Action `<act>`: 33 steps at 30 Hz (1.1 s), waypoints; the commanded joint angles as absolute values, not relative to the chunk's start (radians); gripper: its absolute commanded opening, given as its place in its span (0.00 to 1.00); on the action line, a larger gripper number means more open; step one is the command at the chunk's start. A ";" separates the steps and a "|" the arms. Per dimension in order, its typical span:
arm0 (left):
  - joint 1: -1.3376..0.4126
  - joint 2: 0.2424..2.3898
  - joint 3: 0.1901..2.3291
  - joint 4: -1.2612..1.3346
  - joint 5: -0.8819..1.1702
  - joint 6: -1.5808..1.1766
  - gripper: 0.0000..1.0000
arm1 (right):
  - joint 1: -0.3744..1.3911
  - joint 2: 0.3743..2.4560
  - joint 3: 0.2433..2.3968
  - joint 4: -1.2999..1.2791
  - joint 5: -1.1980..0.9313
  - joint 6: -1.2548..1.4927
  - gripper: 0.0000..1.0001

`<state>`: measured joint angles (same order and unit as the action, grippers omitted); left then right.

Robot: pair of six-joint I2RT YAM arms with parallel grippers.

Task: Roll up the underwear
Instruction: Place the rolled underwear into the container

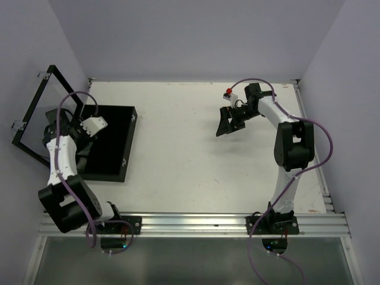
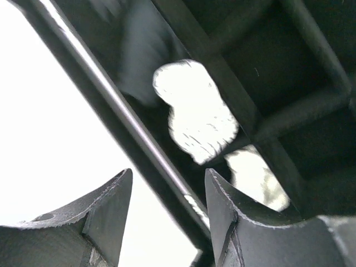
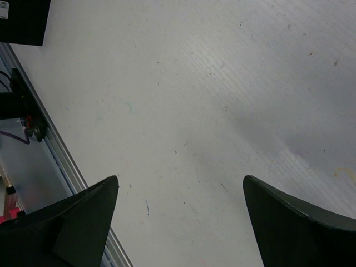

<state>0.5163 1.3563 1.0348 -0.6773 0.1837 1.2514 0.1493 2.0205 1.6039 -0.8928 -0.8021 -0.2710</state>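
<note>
Left tool [image 2: 168, 186] tilted over box [image 1: 116, 139], parted

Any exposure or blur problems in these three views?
Left wrist: the pale cloth in the black box is blown out to white, and the top of the frame is smeared. Right wrist: sharp, with a soft shadow on the table. Top: evenly lit, box interior featureless black.
</note>
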 commanded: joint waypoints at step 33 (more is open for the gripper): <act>-0.449 1.600 1.066 -0.345 0.246 0.262 1.00 | 0.242 1.393 0.916 -0.431 -0.511 -0.279 0.98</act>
<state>-0.4561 1.6508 1.0824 -0.4404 0.2790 0.3237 0.2203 1.4200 0.9379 -0.5457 -0.5472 -0.2882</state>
